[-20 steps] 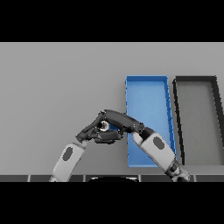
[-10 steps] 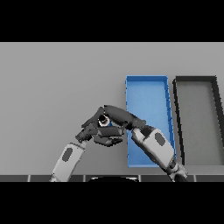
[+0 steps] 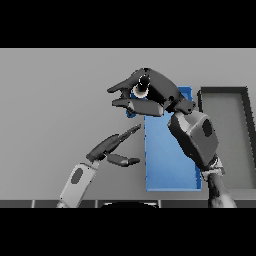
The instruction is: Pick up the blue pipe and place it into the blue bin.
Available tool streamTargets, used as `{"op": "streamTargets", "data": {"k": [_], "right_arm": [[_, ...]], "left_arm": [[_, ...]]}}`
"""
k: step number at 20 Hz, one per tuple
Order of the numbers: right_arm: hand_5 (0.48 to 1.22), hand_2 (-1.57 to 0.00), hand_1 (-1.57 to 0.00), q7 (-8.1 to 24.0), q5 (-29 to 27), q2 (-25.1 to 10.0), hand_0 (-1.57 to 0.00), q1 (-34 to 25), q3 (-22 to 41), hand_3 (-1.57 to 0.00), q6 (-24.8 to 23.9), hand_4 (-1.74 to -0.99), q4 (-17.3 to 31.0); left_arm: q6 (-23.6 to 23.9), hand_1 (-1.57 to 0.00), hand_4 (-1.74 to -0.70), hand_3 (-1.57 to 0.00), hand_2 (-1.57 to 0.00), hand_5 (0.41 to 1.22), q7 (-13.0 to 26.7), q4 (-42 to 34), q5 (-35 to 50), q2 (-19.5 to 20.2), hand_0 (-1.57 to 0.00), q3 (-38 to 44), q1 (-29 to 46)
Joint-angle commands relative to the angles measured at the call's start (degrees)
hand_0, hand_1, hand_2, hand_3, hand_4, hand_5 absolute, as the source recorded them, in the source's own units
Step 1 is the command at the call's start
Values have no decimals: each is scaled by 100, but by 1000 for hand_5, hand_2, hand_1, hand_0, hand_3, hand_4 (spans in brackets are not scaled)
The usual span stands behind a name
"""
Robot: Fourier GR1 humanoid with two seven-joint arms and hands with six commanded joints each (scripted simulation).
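Change since earlier frames: right hand [image 3: 152, 95] now sits higher in the head view, raised off the desk [image 3: 55, 100], with its forearm crossing in front of the blue bin [image 3: 167, 165]; left hand [image 3: 114, 146] has separated from it and is lower and to the left.
Right hand: fingers curled around the blue pipe [image 3: 141, 88], thumb and fingers pointing toward the view's left; it is closed on the pipe.
Blue pipe: a small light ring-shaped end with a dark centre shows between the curled fingers, and parts of the blue body show between and below them; the rest is hidden by the hand.
Left hand: fingers straight and relaxed, spread, holding nothing, near the bin's left wall.
Blue bin: on the desk, partly covered by the right forearm.
Dark bin [image 3: 242, 150]: just beside the blue bin on the right.
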Motion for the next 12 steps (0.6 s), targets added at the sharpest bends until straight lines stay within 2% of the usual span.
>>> {"op": "streamTargets", "data": {"k": [1, 3, 6, 7, 9, 12], "right_arm": [[1221, -1571, -1571, -16, 131, -140, -1571, -188, -106, -1571, -83, -1741, 256], [1221, -1571, -1571, 33, 187, -426, -1571, -362, -336, -1571, -147, -1741, 738], [1221, -1571, -1571, -177, 406, -764, -1571, -216, -502, -1571, -3, -1741, 1290], [1221, -1571, -1571, -158, 498, -910, -1571, -90, -528, -1571, 9, -1741, 1396], [1221, -1571, -1571, -174, 442, -1149, -1571, 214, -666, -1571, 78, -1741, 1499], [1221, -1571, -1571, -78, 470, -1239, -1571, 895, -636, -1571, -116, -1741, 1364]], "left_arm": [[13, -1, -898, 0, -1, 430, 3, 42, -20, 4, -1, 14, -11], [-23, 0, -890, 0, 0, 425, -119, 25, -26, 95, 0, 33, 44], [33, 0, -886, 1, 0, 412, -123, 35, -89, 56, 0, 5, 29], [7, 1, -882, 1, 1, 411, -235, -1, -91, 117, 1, 6, 72], [12, 1, -874, 1, 1, 413, -229, 19, -106, 162, 1, 51, -7], [0, 1, -867, 1, 1, 419, -242, -9, -124, 147, 1, -10, 48]]}}
